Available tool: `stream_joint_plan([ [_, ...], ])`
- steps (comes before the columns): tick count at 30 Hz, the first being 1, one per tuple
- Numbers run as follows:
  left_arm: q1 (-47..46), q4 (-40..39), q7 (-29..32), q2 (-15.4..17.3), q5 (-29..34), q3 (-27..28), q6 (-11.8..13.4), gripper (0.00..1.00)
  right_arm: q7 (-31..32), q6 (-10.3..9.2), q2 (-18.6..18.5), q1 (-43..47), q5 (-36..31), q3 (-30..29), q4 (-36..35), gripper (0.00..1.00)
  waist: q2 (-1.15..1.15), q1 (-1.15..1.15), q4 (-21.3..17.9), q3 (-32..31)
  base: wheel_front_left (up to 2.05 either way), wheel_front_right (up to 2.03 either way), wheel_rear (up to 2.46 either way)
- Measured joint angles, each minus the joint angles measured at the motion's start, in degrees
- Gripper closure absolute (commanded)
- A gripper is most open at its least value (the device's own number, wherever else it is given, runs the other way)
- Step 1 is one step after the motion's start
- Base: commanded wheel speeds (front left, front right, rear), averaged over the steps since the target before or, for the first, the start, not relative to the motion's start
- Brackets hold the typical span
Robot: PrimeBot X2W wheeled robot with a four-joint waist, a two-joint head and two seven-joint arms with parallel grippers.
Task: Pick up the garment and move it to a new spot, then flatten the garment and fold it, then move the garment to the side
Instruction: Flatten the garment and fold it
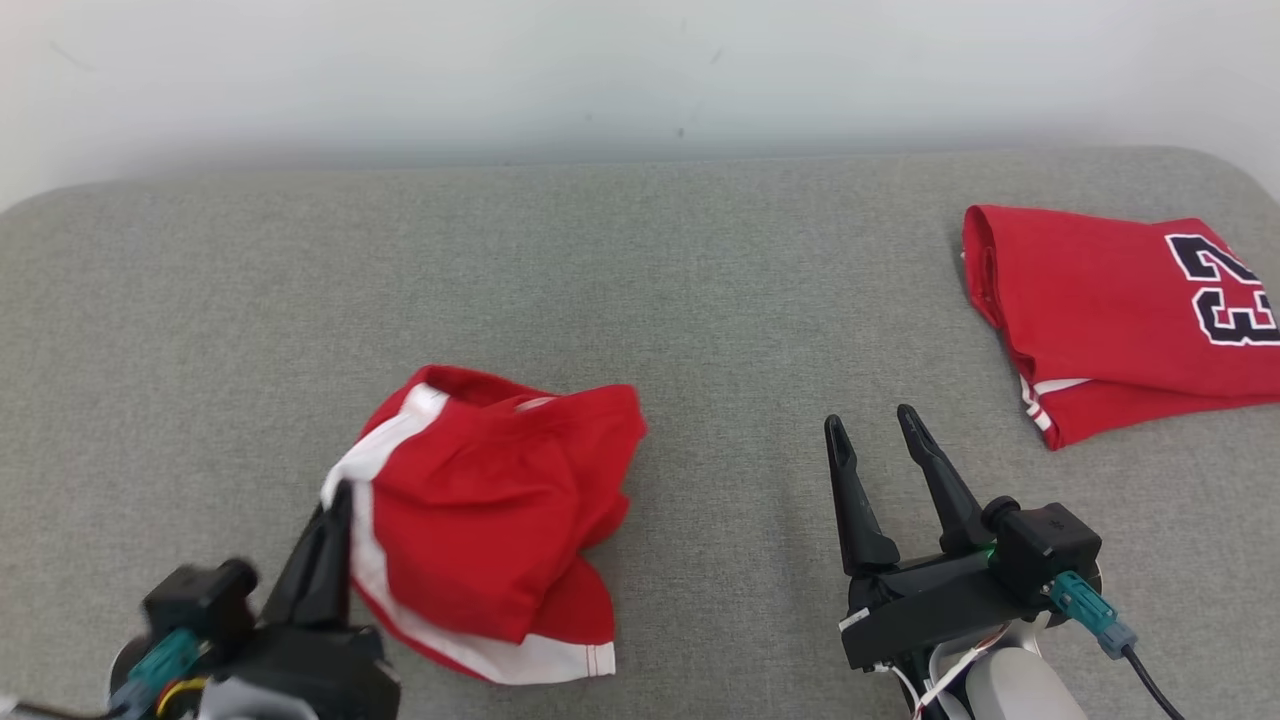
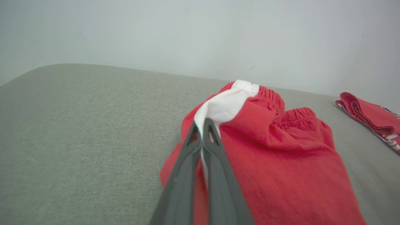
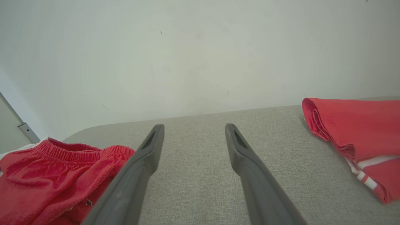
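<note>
Left end effector (image 1: 338, 495) pinches the white stripe of the red garment (image 1: 480, 540); right end effector (image 1: 868, 418), wide, sits well apart.

Jaws apart; red garment (image 3: 47, 175) left, seemingly shorts.

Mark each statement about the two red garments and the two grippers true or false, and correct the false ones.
1. The left gripper is shut on the white stripe of the red shorts. True.
2. The folded red jersey bears the number 23. True.
3. The right gripper holds the jersey. False: it is open and empty, over the grey surface.
4. The shorts lie flat. False: they are crumpled.
</note>
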Motion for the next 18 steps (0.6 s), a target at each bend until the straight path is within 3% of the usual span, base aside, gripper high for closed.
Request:
stream_joint_plan([
  [5,5.3,-1.2,-0.1,-1.2,-0.1,4.7,0.7,1.00,0.0,0.00,0.0,0.0,-0.2,0.0,0.3,0.00,0.00,0.00,0.5,0.3,0.00,0.00,0.00],
  [10,9.5,-0.4,-0.2,-3.5,2.0,7.9,-1.0,1.00,0.0,0.00,0.0,-0.1,-0.3,0.1,1.1,0.00,0.00,0.00,0.8,0.5,0.00,0.00,0.00],
  [11,10.2,0.0,-0.2,-3.9,2.1,8.4,-1.4,0.90,0.0,0.00,0.0,-0.1,-0.3,0.2,1.2,0.00,0.00,0.00,0.9,0.5,0.00,0.00,0.00],
  [13,10.9,0.3,-0.2,-4.7,3.5,10.0,-1.8,0.00,0.0,0.00,0.0,-0.2,-0.3,0.3,1.5,0.00,0.00,0.00,1.0,0.4,0.00,0.00,0.00],
  [18,12.3,-1.6,-0.2,-6.2,7.0,15.0,-2.9,0.00,0.0,0.00,0.0,-0.3,-0.3,0.4,1.8,0.00,0.00,0.00,1.2,0.2,0.00,0.00,0.00],
])
